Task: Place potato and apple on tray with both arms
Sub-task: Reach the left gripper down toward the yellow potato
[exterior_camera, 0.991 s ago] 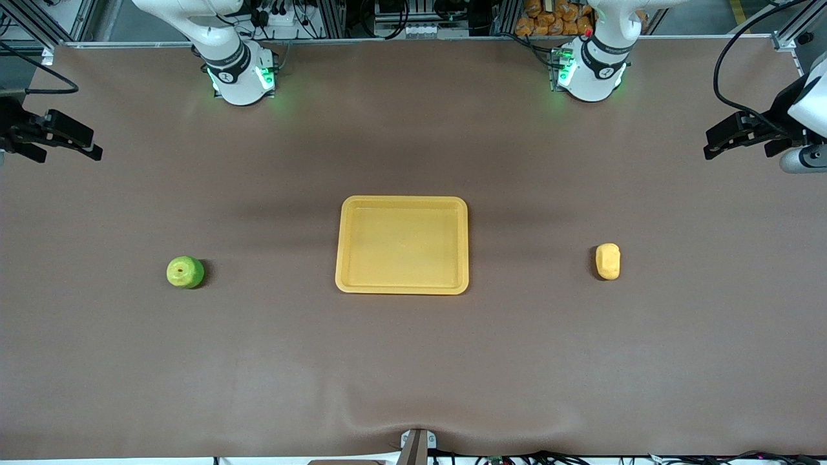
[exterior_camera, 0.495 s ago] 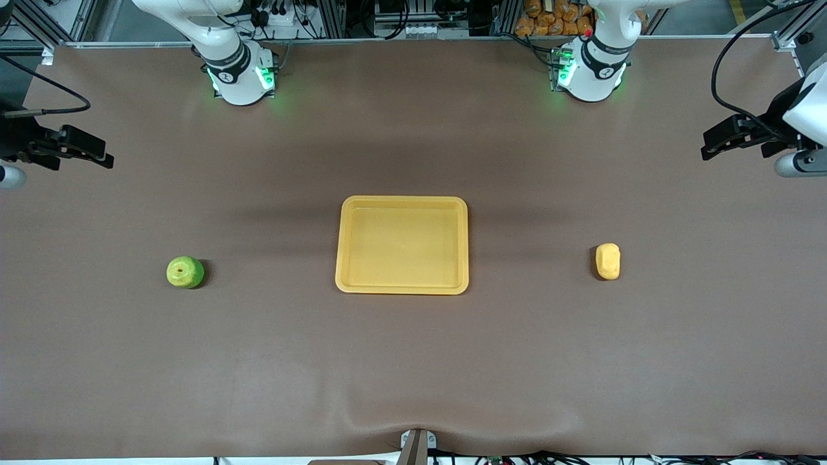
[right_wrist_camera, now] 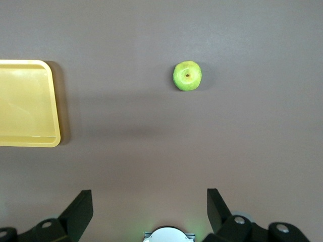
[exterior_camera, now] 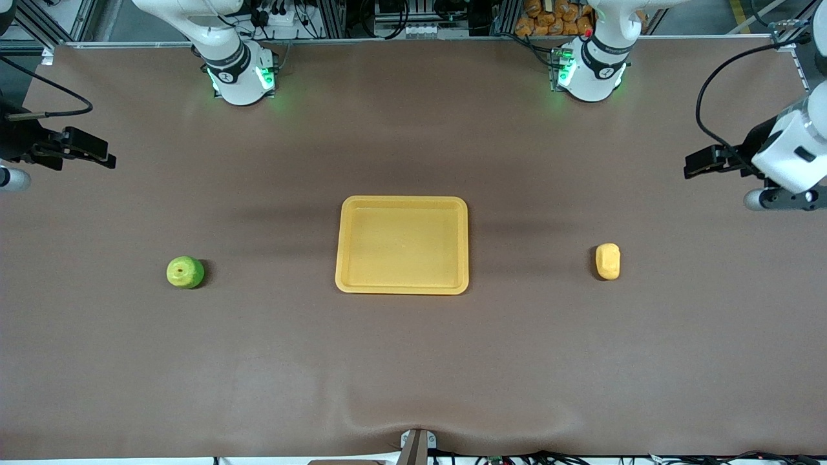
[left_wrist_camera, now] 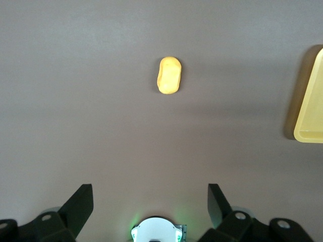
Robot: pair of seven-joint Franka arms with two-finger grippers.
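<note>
The tray (exterior_camera: 402,245) looks like smooth yellow plastic with a faint sheen on its floor. The potato (exterior_camera: 607,261) is matt and slightly lumpy, the apple (exterior_camera: 185,272) smooth-skinned (a soft gloss only). The table (exterior_camera: 413,361) wears a matt brown covering, rippled at its near edge.

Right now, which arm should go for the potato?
Left. The left claw hangs open over the left arm's end of the table, where the potato lies. The right claw, also open, hangs over the apple's end.
</note>
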